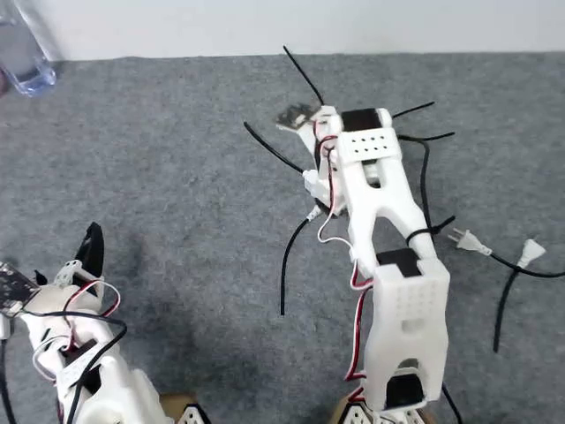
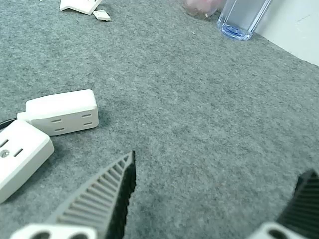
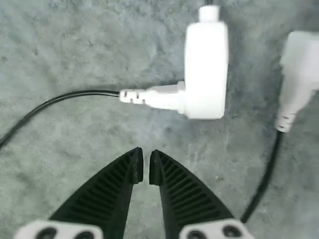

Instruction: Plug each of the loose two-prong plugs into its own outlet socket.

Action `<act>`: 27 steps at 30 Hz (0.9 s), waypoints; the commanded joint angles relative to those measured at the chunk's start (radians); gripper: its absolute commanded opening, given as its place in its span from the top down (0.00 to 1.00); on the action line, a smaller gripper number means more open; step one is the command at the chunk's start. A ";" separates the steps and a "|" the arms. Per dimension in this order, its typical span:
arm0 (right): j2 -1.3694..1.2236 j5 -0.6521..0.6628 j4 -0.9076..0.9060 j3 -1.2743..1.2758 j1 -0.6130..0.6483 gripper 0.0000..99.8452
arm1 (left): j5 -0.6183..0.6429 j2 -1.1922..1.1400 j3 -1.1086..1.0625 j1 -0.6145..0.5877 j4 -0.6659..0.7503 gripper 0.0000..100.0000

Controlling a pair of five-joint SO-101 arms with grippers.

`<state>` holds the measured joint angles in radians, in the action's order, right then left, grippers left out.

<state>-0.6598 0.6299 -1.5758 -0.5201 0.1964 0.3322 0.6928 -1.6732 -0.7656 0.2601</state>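
White plugs are the concern: two loose ones, plug A (image 1: 465, 238) with its prongs bare and plug B (image 1: 531, 253) just beside it, lie on the grey mat (image 1: 177, 177) out past the right arm's elbow, well apart from its gripper. Their black cords (image 1: 505, 305) curl across the mat, and other cords run under and beside that arm.

The right gripper (image 3: 145, 154) hangs near a white block (image 3: 205, 64) with its fingers almost together and nothing between them. A third plug (image 3: 154, 97) looks seated in the block's side. A fourth white plug body (image 3: 298, 69) sits near it; whether that one is in a socket I cannot tell.

The left gripper (image 2: 220, 164) is spread wide and empty, low over the mat, near two outlet blocks (image 2: 62, 110) that touch each other.

Judged from this, the main risks are:
- Snagging. The right arm must swing back over its own cords to reach plug A, and a caught cord could drag either plug away or tug the seated one out.
- Sliding. The blocks look unfixed on the mat, so a push on a plug may shove a block along rather than seat the prongs, unless the other gripper braces it.
- Misalignment. A plug pinched off-axis would meet the slots crooked and jam or bend.
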 commanded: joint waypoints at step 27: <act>-0.099 0.213 0.332 -0.149 0.050 0.99 | -0.009 0.009 0.007 0.008 0.025 0.54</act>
<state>-0.8071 0.8355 -1.2735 -0.5984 0.2286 0.3322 0.6928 -1.6732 -0.7656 0.2601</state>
